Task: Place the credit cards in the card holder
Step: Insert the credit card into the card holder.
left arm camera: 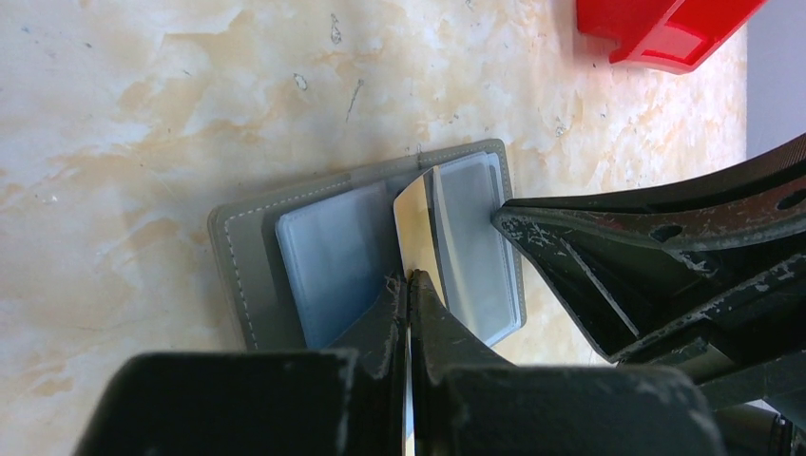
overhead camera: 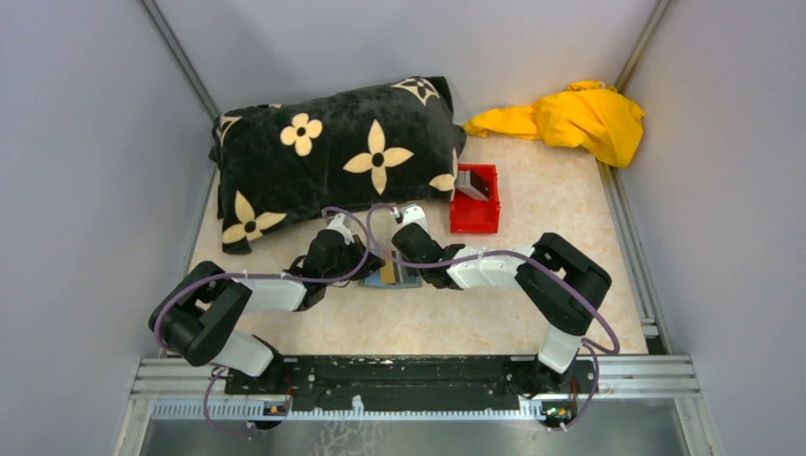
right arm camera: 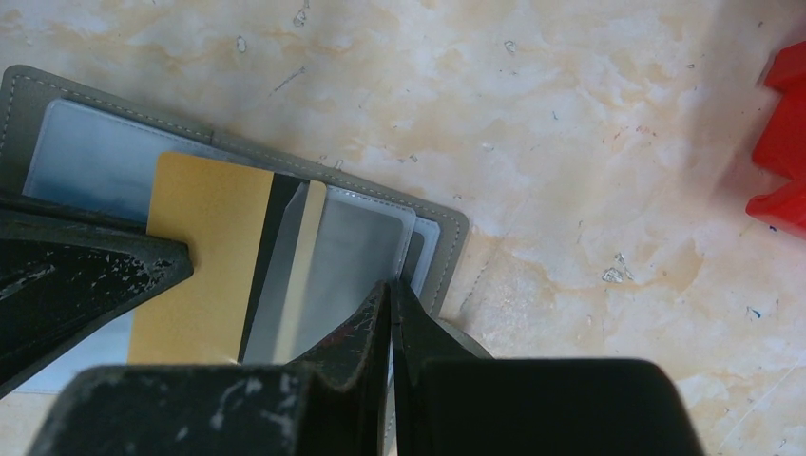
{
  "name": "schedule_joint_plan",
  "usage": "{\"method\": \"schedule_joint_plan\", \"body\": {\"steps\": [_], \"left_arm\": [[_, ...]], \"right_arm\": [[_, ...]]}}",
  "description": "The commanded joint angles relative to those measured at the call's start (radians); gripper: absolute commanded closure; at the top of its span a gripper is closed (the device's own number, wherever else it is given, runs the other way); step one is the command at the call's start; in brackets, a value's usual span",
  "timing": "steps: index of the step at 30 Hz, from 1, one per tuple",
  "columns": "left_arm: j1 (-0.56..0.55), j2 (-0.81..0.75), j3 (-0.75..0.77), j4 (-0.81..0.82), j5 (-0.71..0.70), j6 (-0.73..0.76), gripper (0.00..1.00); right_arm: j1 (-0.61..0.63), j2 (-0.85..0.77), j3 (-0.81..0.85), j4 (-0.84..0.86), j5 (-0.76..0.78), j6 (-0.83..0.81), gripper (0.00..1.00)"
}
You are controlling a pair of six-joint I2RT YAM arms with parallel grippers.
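The grey card holder lies open on the table, its clear sleeves facing up. My left gripper is shut on a tan-yellow credit card with a black stripe, held on edge over the sleeves. My right gripper is shut on a clear sleeve at the right end of the card holder, lifting it slightly. In the top view both grippers, left and right, meet over the holder. More grey cards stand in the red bin.
A small red bin sits just behind and right of the holder. A black pillow with cream flowers lies at the back left, a yellow cloth at the back right. Grey walls close in both sides.
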Motion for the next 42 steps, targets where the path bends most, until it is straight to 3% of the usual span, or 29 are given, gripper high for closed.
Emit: {"method": "schedule_joint_plan", "body": {"steps": [1,42], "left_arm": [[-0.01,-0.016,-0.032,-0.118,-0.011,0.017,1.0],[-0.02,0.059,0.0,-0.157,0.07,0.011,1.0]], "right_arm": [[0.001,0.013,-0.005,0.009,-0.008,0.02,0.97],[0.0,0.021,-0.004,0.013,-0.01,0.022,0.97]]}}
